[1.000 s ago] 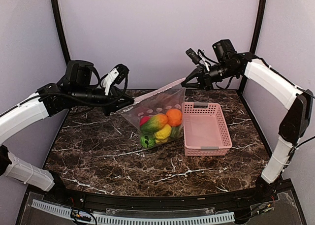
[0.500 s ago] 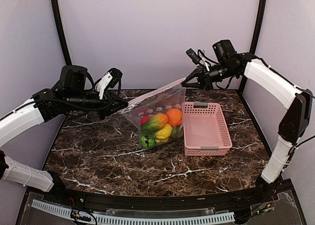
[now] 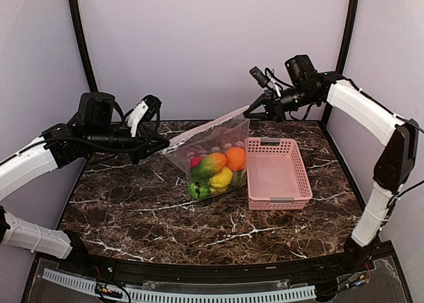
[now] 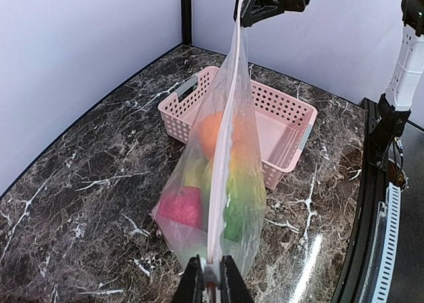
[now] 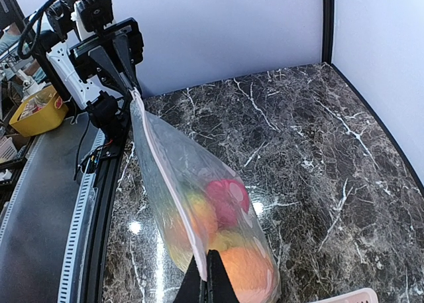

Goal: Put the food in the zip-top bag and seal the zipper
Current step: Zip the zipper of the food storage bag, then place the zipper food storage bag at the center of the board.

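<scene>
A clear dotted bag (image 3: 211,149) hangs mid-worktop (image 3: 132,203), its zipper (image 3: 205,125) stretched between the left end effector (image 3: 161,144) and right end effector (image 3: 250,111), each pinching 1 end. Colourful food (image 3: 215,172) sits inside, just left of a pink basket (image 3: 278,177).

A fixed camera is looking down from high behind the near edge, taking in the whole marble table (image 3: 132,210). The two wrist cameras are looking closely along the zip-top bag (image 3: 205,147) from opposite ends (facing one another); all three are sharing that bag.
</scene>
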{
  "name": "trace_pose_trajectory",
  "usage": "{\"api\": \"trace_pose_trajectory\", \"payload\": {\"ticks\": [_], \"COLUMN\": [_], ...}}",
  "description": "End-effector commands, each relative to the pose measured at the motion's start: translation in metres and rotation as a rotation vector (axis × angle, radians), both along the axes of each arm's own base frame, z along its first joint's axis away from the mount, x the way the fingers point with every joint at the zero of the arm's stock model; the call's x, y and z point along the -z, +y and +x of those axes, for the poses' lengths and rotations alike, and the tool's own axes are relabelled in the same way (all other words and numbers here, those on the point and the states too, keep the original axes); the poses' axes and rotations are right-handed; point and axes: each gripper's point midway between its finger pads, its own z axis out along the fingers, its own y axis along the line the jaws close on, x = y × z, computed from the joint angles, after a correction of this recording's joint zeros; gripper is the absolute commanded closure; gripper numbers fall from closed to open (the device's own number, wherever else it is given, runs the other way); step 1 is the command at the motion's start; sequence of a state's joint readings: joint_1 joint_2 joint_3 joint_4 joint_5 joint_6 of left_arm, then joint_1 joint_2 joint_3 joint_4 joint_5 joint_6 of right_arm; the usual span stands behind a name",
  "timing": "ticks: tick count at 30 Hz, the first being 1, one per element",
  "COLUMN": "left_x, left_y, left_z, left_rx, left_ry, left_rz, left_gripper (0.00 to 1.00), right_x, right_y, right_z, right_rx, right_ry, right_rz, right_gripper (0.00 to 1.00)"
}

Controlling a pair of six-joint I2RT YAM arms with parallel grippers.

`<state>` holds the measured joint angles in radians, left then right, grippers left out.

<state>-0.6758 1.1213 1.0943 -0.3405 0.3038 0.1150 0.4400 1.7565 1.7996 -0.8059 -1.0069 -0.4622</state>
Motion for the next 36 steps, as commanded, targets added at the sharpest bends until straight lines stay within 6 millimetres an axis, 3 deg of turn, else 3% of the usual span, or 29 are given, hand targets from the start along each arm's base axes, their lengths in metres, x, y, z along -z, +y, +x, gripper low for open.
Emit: {"api": "trace_pose_trajectory", "payload": {"ticks": [1,14,17,21,29,32,36], "left_x": [0.019,0.018,0.013,0.009,-0.028,-0.055,-0.069], "left_y": [0.018,0.020,0.012,-0.002,0.013,0.014,0.010], "left_z": [-0.005,-0.004,0.000,0.020,0.076,0.085,0.084], "left_rx": [-0.047,-0.066,-0.050,-0.053,-0.170,-0.167,-0.132], "left_ry": [0.055,0.056,0.049,0.033,-0.107,-0.178,-0.207], "left_rz": [0.051,0.027,-0.017,-0.030,0.002,-0.002,0.007], "left_gripper": [0.99,0.99,0.99,0.99,0.99,0.99,0.99], "right_x": [-0.008,-0.006,0.000,0.005,-0.031,-0.046,-0.057], "right_y": [-0.008,-0.005,0.008,0.032,0.056,0.061,0.061], "right_z": [0.017,0.018,0.016,0.022,0.061,0.069,0.060], "right_rx": [0.042,0.034,0.001,-0.046,-0.032,-0.029,-0.061], "right_ry": [-0.040,-0.032,-0.009,-0.020,-0.127,-0.155,-0.183], "right_rz": [0.017,0.022,0.014,0.010,0.087,0.132,0.177], "right_gripper": [1.00,1.00,1.00,1.00,1.00,1.00,1.00]}}
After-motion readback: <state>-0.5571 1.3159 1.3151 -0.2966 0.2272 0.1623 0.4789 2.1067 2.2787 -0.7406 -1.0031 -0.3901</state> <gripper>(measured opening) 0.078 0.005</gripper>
